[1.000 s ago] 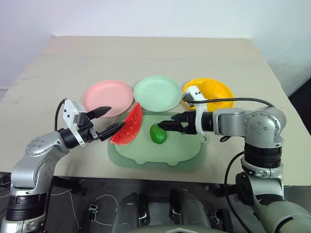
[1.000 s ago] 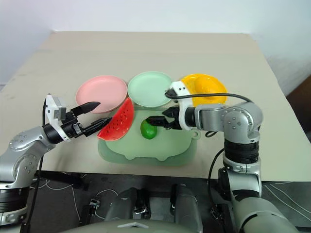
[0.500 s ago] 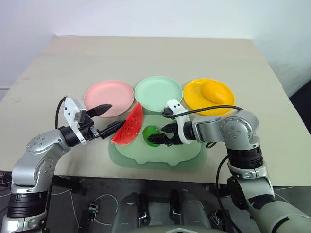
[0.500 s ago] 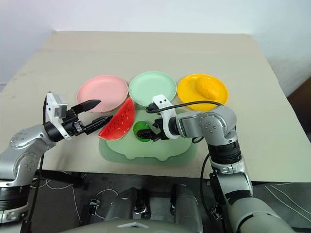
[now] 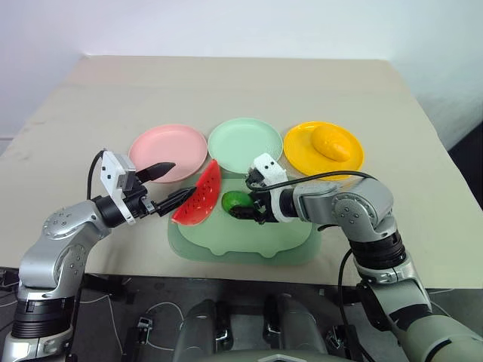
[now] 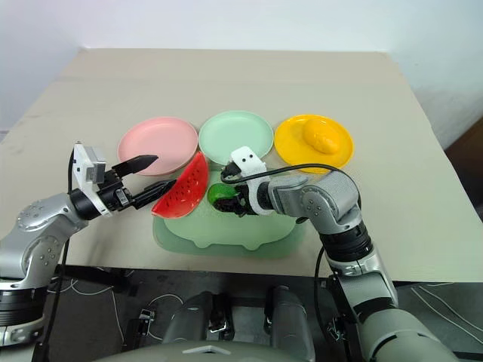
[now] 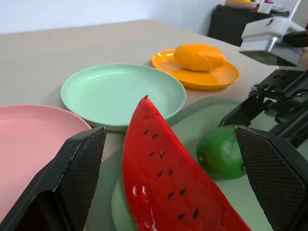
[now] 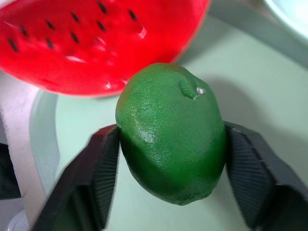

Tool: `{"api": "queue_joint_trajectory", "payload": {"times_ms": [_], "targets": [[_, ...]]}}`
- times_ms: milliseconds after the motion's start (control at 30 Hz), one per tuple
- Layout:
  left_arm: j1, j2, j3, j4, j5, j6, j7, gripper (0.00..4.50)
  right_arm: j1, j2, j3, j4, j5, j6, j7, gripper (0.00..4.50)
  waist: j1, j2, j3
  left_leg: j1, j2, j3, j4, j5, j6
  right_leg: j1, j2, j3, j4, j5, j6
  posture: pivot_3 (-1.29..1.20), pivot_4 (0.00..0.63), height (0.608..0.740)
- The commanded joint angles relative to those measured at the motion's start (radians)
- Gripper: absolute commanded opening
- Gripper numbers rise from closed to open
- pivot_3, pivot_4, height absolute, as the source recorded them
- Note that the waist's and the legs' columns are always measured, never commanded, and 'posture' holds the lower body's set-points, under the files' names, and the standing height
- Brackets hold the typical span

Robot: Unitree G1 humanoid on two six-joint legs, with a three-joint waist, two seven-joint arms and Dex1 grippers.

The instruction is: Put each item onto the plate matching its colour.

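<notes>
1. I am looking at what reads as a robotics lab or test room, not a home or kitchen: a plain beige table (image 5: 226, 90) stands against a bare white wall (image 5: 226, 26).
2. Loose white cables (image 5: 151, 317) trail across the floor beneath the table's front edge.
3. On the table I see only staged props: a pink plate (image 5: 167, 147), a mint green plate (image 5: 244, 143), a yellow-orange plate (image 5: 306, 147) and a translucent green tray (image 5: 241, 245), all plastic, with toy fruit.
4. My left wrist view shows a dark stand (image 7: 226, 21) bearing small objects at the far side of the room; I cannot tell what they are.
</notes>
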Motion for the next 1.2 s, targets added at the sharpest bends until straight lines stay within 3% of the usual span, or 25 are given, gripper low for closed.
{"api": "queue_joint_trajectory", "payload": {"times_ms": [33,300,467,933,1167,1200], "targets": [[-0.008,0.011,0.018,-0.025,-0.004,-0.009,-0.004,4.5,0.0,-0.018,-0.008,-0.053,-0.008,-0.052,0.051,2.74,0.001,0.0,0.0,0.0,0.0,0.0,0.0,0.0,0.0,0.0,0.0,0.0,0.0,0.0,0.0,0.0,0.15,0.696],[0.011,0.013,0.045,-0.035,-0.012,-0.013,0.008,4.5,0.008,-0.14,-0.188,-0.093,0.035,-0.193,0.219,2.74,0.006,0.0,0.0,0.0,0.0,0.0,0.0,0.0,0.0,0.0,0.0,0.0,-0.001,0.0,0.0,0.0,0.15,0.696],[0.022,0.014,0.054,-0.039,-0.016,-0.008,0.01,4.5,-0.075,-0.166,-0.129,0.114,-0.098,-0.299,0.227,2.74,-0.005,0.0,0.0,0.001,0.0,0.0,0.0,0.0,0.0,0.001,0.0,0.0,-0.001,0.0,0.0,0.0,0.15,0.696],[-0.008,0.024,0.07,-0.115,-0.06,0.063,0.077,4.5,-0.379,0.041,-0.04,0.892,-0.423,-0.732,0.273,2.74,-0.006,0.0,0.0,0.002,0.0,0.002,-0.002,0.002,-0.002,0.0,0.001,0.0,0.001,0.0,0.0,0.0,0.15,0.696],[-0.01,0.015,0.056,-0.121,-0.055,0.054,0.091,4.5,-0.492,0.135,-0.094,1.193,-0.496,-0.867,0.241,2.74,-0.025,0.0,0.0,0.002,0.0,0.002,-0.002,0.004,-0.001,0.0,0.001,0.0,0.003,0.0,0.0,0.0,0.15,0.696],[-0.009,0.014,0.054,-0.122,-0.055,0.054,0.092,4.5,-0.5,0.139,-0.092,1.216,-0.51,-0.875,0.238,3.09,-0.025,0.0,0.0,0.002,0.0,0.002,-0.002,0.004,-0.001,0.0,0.001,0.0,0.003,0.0,0.0,0.0,0.15,0.696]]}}
